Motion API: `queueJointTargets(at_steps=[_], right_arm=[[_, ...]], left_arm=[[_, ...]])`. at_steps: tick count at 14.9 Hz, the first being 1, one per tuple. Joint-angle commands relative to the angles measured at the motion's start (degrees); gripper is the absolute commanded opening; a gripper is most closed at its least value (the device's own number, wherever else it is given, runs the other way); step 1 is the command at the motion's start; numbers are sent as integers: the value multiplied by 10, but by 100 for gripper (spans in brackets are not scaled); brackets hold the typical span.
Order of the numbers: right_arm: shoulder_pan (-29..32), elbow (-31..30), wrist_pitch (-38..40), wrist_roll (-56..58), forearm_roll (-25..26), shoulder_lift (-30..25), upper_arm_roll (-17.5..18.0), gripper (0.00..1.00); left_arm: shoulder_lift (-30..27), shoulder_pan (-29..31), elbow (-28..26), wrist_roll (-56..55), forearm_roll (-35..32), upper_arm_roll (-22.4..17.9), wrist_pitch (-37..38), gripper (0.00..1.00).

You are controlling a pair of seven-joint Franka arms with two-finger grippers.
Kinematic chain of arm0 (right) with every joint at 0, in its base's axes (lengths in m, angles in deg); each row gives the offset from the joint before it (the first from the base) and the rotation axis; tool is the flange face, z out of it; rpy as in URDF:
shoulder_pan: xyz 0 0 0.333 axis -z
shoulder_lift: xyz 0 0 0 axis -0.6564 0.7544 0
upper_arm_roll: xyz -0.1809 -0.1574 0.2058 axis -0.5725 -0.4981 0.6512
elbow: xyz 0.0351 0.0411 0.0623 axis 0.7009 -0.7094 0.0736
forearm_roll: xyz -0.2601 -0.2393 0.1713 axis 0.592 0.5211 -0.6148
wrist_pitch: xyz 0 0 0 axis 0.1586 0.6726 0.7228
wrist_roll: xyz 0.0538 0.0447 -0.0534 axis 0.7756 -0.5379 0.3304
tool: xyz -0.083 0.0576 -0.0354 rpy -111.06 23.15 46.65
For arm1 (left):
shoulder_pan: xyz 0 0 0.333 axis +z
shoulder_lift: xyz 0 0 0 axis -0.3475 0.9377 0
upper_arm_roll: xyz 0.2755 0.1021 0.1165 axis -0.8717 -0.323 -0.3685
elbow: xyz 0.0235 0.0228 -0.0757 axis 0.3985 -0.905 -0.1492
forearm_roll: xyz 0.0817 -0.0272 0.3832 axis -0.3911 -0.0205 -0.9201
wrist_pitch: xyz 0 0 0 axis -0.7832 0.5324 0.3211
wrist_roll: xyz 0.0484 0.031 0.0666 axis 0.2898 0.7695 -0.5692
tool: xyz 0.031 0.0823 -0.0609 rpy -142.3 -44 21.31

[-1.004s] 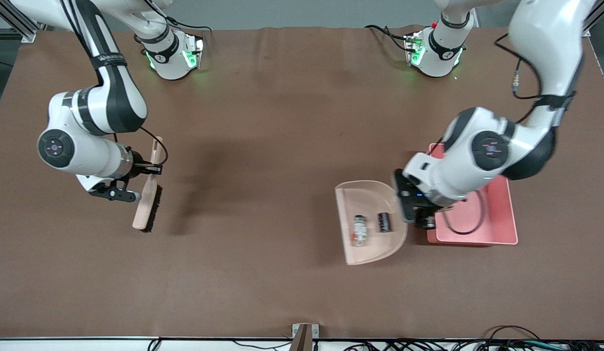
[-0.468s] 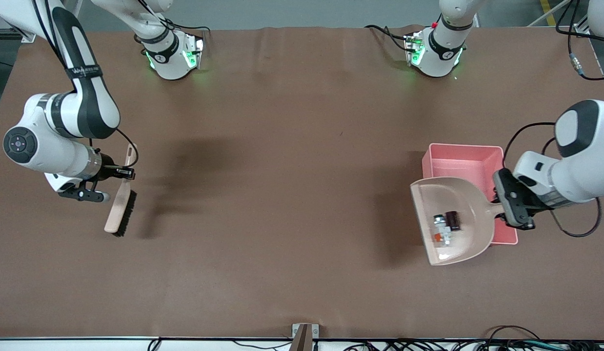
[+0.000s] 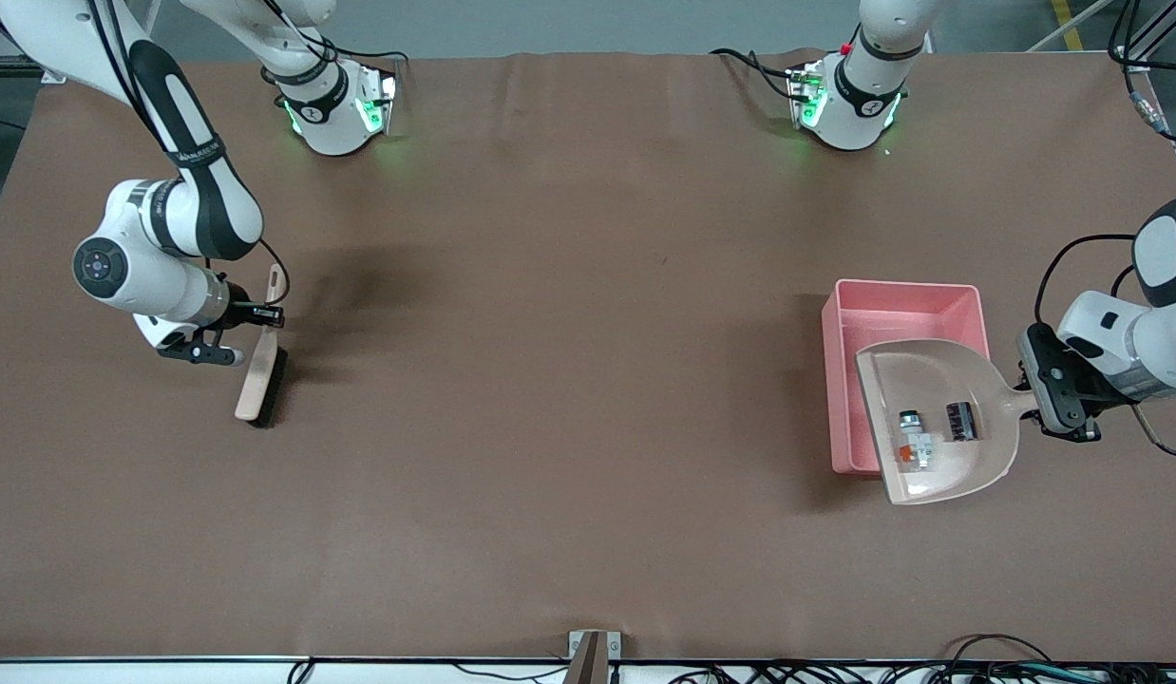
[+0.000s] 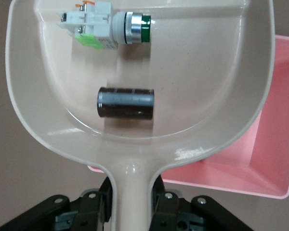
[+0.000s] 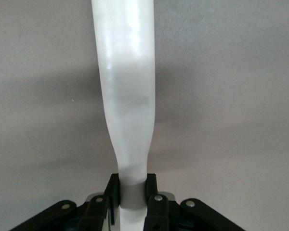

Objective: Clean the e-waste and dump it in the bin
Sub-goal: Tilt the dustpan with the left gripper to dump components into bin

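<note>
White arms [image 3: 146,271], black joint bands (green-lit bases [image 3: 336,109]), black cables, black grippers [image 3: 1058,394].

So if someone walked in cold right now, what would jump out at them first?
Probably the beige dustpan held over the pink bin by the left tool, with the white-grey block and dark cylinder lying in its scoop, not yet dumped. Then the brush gripped by the right tool at the right arm's end of the table.
</note>
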Motion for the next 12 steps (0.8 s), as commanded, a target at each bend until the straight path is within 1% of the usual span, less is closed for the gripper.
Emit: queueJointTargets(at_steps=[1,2,3,4,6,7,8,10,12], right_arm=[[6,-21,-7,2,10,-21,6,0],[6,-22,-7,2,10,-21,6,2],[7,-22,-7,2,10,-21,5,8],[7,-22,-7,2,10,-21,5,10],[7,-21,-6,2,10,-21,5,23],[8,-20,-7,2,10,-21,5,34],[11,-19,-8,2,10,-21,5,36],[13,-19,-22,2,10,-21,5,51],[11,-16,-24,2,10,-21,5,72]], left_arm=[[-33,25,-11,30,-9,8,9,0],[-39,33,-11,42,-9,7,9,0],[-42,45,-11,57,-9,7,14,0],[-45,54,-10,69,-9,7,21,0],[-52,68,-11,102,-9,4,21,0],[-53,68,-12,116,-9,0,21,0],[-54,68,-12,128,-16,-12,21,0],[-58,66,-19,132,-42,-17,19,0],[-70,59,-36,122,-78,-19,11,0]])
